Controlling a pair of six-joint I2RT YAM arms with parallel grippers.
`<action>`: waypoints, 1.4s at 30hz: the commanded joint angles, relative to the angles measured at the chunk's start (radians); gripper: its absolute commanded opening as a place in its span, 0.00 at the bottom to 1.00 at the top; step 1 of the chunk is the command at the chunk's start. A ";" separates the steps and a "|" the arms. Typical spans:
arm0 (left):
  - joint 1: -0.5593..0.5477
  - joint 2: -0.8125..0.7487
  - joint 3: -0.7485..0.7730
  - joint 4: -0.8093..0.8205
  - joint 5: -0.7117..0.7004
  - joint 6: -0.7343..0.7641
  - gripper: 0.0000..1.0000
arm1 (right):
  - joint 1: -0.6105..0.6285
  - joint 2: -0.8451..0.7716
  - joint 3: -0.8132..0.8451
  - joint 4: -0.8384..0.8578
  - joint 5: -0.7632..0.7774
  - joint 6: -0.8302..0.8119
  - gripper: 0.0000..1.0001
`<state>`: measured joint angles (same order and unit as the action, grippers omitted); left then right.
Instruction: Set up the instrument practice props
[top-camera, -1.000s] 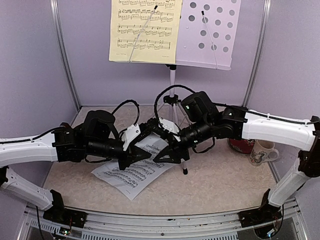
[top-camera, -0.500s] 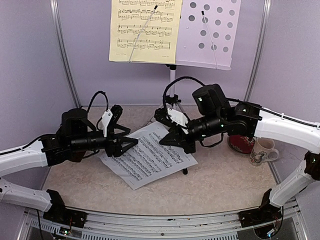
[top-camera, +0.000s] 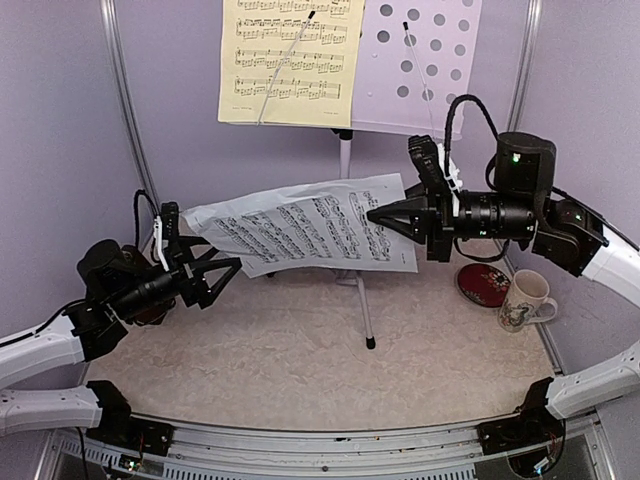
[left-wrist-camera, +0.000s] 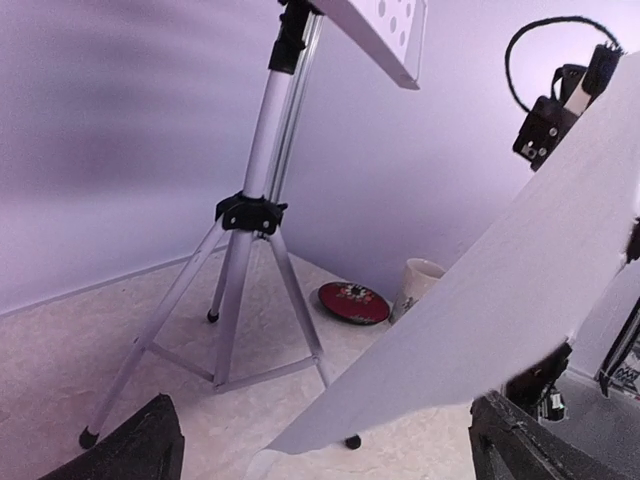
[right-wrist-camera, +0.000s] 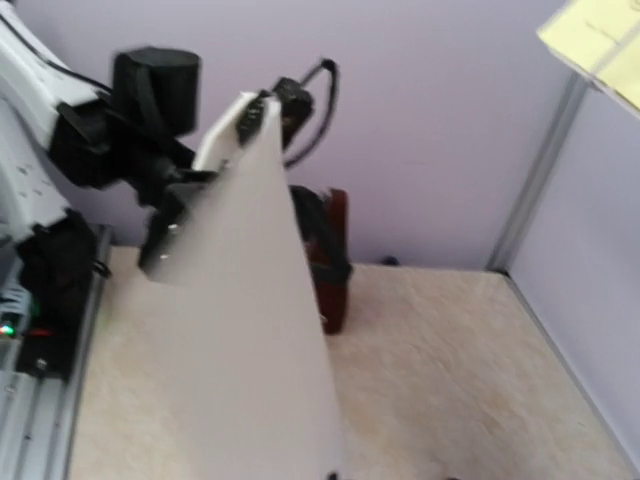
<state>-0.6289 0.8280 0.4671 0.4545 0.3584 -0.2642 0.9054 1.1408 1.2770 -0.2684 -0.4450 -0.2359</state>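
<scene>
The music stand (top-camera: 420, 60) is at the back on its tripod (left-wrist-camera: 250, 215), with the yellow sheet (top-camera: 290, 60) on the left half of its perforated desk. The white sheet (top-camera: 300, 225) hangs in the air in front of the pole, and my right gripper (top-camera: 375, 213) is shut on its right edge. My left gripper (top-camera: 225, 268) is open at the sheet's left end, its fingers wide apart; in the left wrist view the sheet (left-wrist-camera: 530, 290) crosses above them. The right wrist view shows the brown metronome (right-wrist-camera: 335, 260) behind the sheet (right-wrist-camera: 240, 330); that gripper's fingertips are hidden.
A red dish (top-camera: 483, 283) and a floral mug (top-camera: 525, 298) are at the right edge of the table, below the right arm. The stand's front leg ends at a foot (top-camera: 369, 342) mid-table. Purple walls close in the back and both sides.
The right gripper shut on the white sheet and lifted it off the table, up and to the right. The left gripper opened, let go of the sheet and drew back to the left.
</scene>
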 joint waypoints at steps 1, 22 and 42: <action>0.006 0.008 -0.009 0.231 0.096 -0.080 0.95 | -0.025 -0.028 -0.043 0.098 -0.113 0.077 0.00; 0.008 0.069 0.248 -0.110 0.240 0.141 0.00 | -0.168 -0.003 -0.170 0.125 -0.193 0.188 0.65; -0.148 0.296 0.775 -1.039 0.142 0.590 0.00 | -0.128 0.219 0.266 -0.359 -0.044 -0.033 0.96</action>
<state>-0.7361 1.0771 1.1561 -0.4675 0.5148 0.2733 0.7483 1.2861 1.4883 -0.5728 -0.4374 -0.2691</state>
